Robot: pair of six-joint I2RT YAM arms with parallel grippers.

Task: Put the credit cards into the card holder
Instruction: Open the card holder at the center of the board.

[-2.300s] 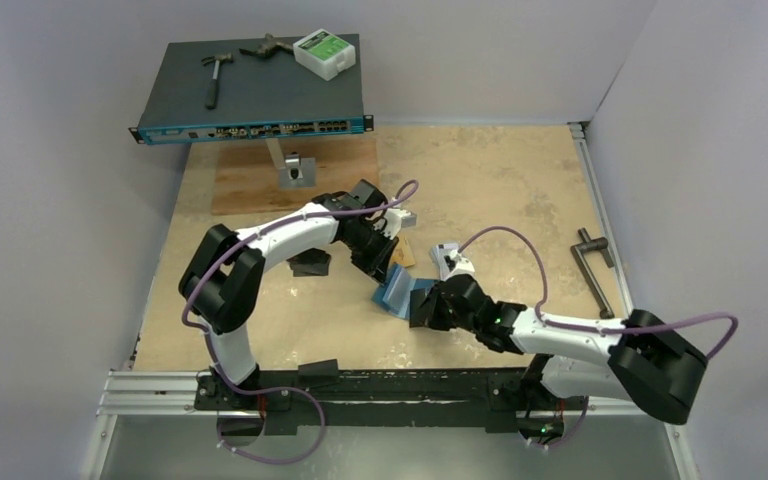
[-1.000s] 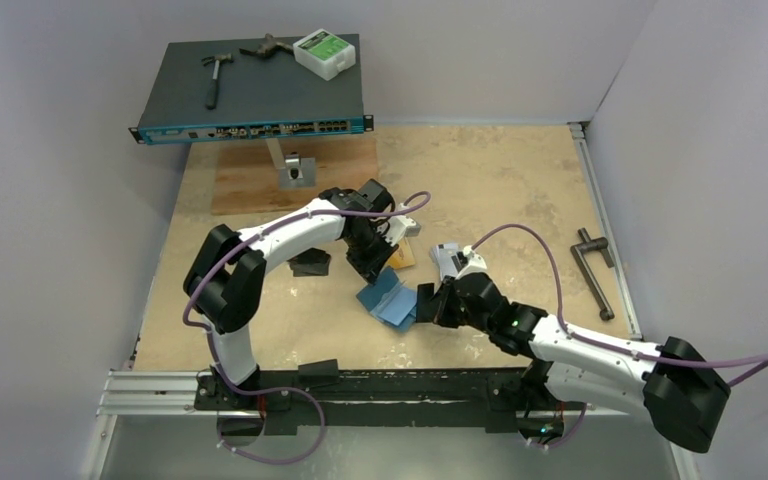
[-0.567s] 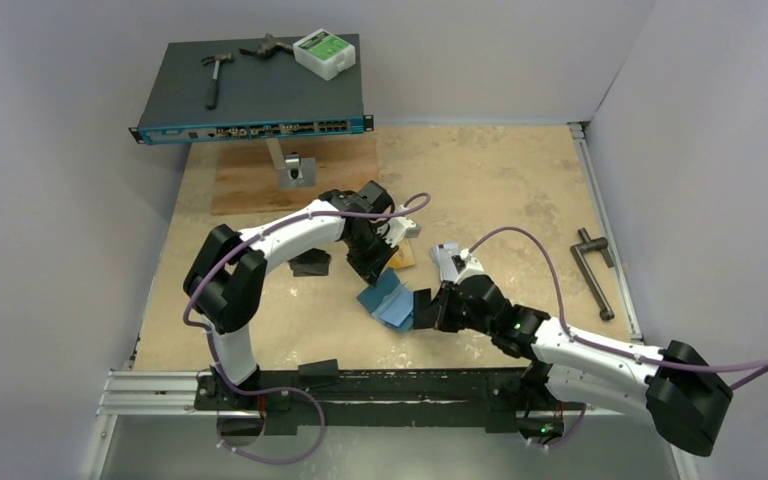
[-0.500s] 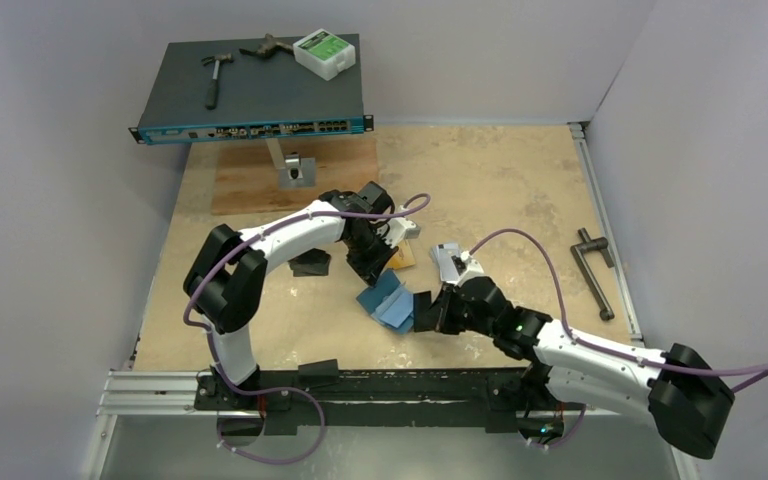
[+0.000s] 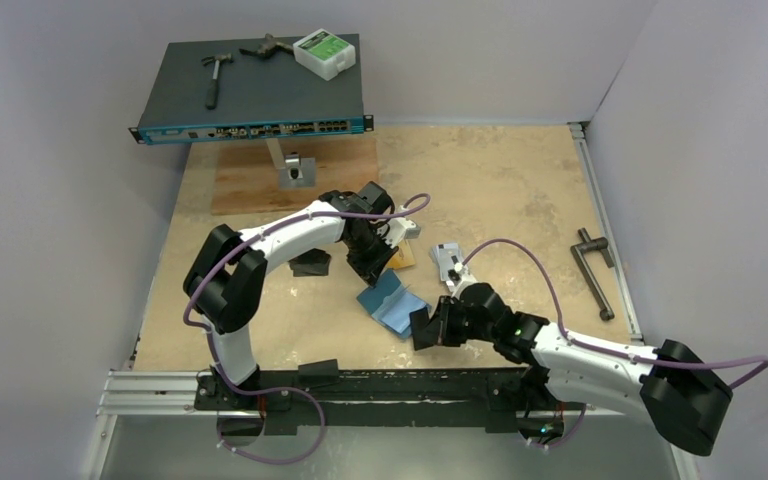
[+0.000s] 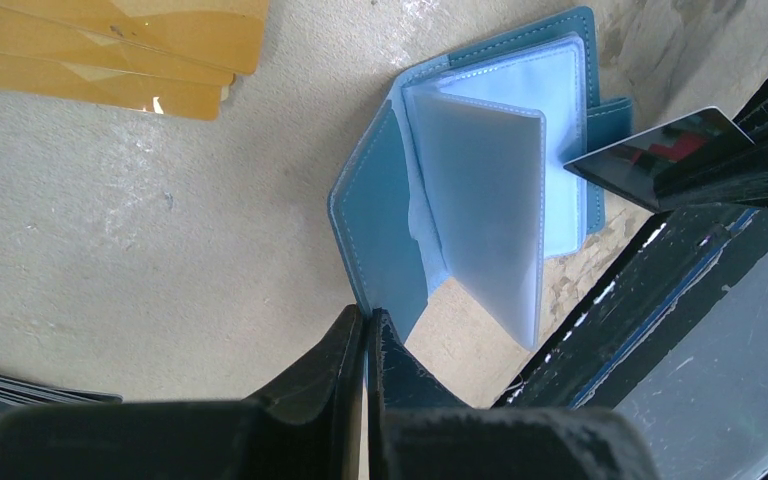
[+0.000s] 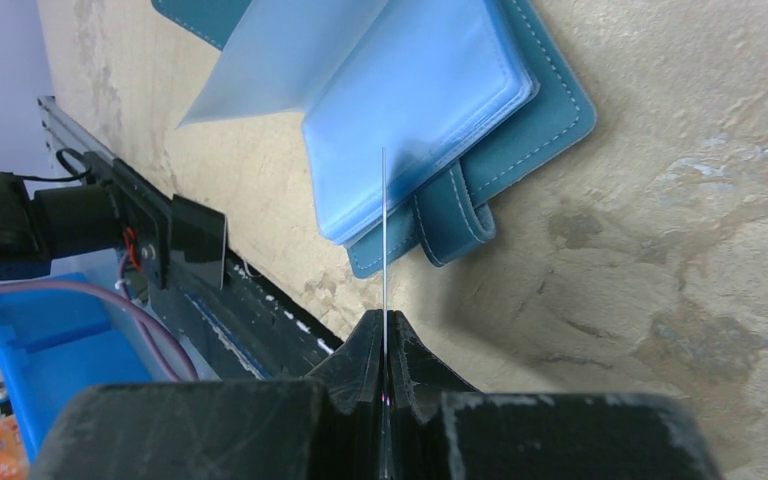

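Observation:
The teal card holder (image 5: 390,303) lies open on the table, its pale glossy pockets (image 6: 485,200) fanned upward. My left gripper (image 6: 366,316) is shut on the edge of its left cover, seen from above at the left gripper (image 5: 375,272). My right gripper (image 7: 384,318) is shut on one credit card (image 7: 384,230), seen edge-on, its far edge over the holder's (image 7: 430,90) pockets near the strap. That card (image 6: 650,150) looks dark in the left wrist view. Orange-gold credit cards (image 6: 110,45) lie beyond the holder. A silver-grey card (image 5: 447,260) lies to their right.
A stack of black cards lies left of the left gripper. A network switch (image 5: 255,90) on a stand at back left carries a hammer (image 5: 216,75) and a white box (image 5: 325,52). A metal crank (image 5: 592,265) lies at the right. The black base rail (image 5: 360,385) runs along the near edge.
My right gripper has drawn back toward the near edge with the card, from beside the holder's right side to its near right corner. The left gripper has stayed put on the cover.

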